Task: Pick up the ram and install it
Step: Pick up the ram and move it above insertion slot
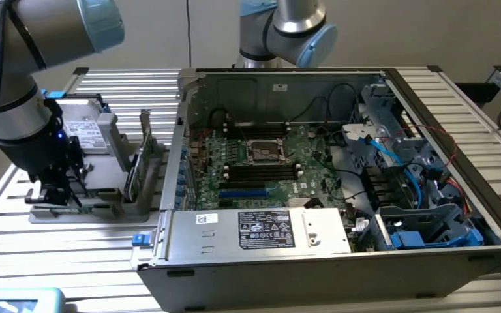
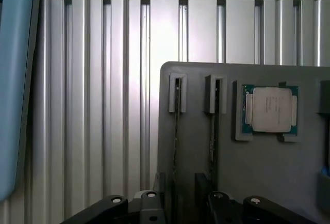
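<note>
The ram [image 2: 176, 131] stands on edge in a slot of the grey holder [image 2: 258, 177], so I see it as a thin dark line. A second thin stick [image 2: 213, 131] stands in the neighbouring slot. My gripper [image 2: 180, 203] hangs just over the holder, open, with one finger [image 2: 154, 203] on either side of the first stick and a gap between each finger and the stick. In the exterior view the gripper [image 1: 55, 192] is low over the near-left end of the holder [image 1: 102, 210], left of the open computer case [image 1: 320, 163].
A processor chip [image 2: 270, 109] lies in a pocket of the holder. A tall green card with a metal bracket [image 1: 144, 153] stands upright on the holder. Black memory slots [image 1: 259, 171] lie on the motherboard. A second arm [image 1: 286, 32] stands behind the case. Slatted aluminium table [image 1: 59, 248].
</note>
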Robot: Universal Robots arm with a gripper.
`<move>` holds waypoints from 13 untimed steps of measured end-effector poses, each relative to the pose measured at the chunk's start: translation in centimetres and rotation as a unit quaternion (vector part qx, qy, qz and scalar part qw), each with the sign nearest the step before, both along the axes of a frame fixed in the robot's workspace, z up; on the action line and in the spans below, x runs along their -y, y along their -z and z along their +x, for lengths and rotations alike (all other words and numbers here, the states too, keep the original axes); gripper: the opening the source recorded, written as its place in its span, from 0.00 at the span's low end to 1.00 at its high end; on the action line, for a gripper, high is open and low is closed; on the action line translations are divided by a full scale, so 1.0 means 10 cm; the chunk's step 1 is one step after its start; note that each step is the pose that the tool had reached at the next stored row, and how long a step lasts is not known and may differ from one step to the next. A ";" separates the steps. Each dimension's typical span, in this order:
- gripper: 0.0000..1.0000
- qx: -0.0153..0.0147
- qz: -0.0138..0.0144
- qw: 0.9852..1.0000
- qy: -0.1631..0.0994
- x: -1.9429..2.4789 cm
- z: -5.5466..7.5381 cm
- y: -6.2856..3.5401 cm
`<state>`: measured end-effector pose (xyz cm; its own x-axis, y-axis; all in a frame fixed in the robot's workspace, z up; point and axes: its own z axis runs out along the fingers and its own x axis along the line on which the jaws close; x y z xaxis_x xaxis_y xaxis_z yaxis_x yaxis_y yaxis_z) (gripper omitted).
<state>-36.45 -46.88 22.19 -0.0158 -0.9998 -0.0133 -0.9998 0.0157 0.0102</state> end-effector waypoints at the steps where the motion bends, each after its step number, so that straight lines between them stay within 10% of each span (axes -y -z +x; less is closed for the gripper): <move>1: 0.36 0.000 0.000 1.000 0.000 0.000 0.00 0.018; 13: 0.36 0.000 0.000 1.000 0.000 0.008 0.01 0.222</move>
